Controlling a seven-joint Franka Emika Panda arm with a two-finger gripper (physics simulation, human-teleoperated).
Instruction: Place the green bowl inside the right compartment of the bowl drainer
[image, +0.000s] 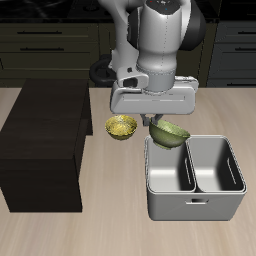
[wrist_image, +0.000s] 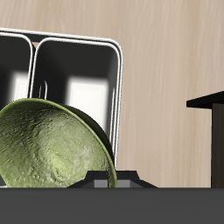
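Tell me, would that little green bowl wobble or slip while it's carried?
Probably stiff: the green bowl keeps its round shape while hanging tilted above the bowl drainer. Held apparently by its rim only, it might pivot. Its small size suggests lightness.

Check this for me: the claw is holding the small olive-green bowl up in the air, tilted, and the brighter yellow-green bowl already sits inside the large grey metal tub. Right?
Not quite. The claw does hold the small olive-green bowl tilted in the air, but the brighter yellow-green bowl sits on the wooden table, behind the large grey metal tub, not in it. The exterior view shows this.
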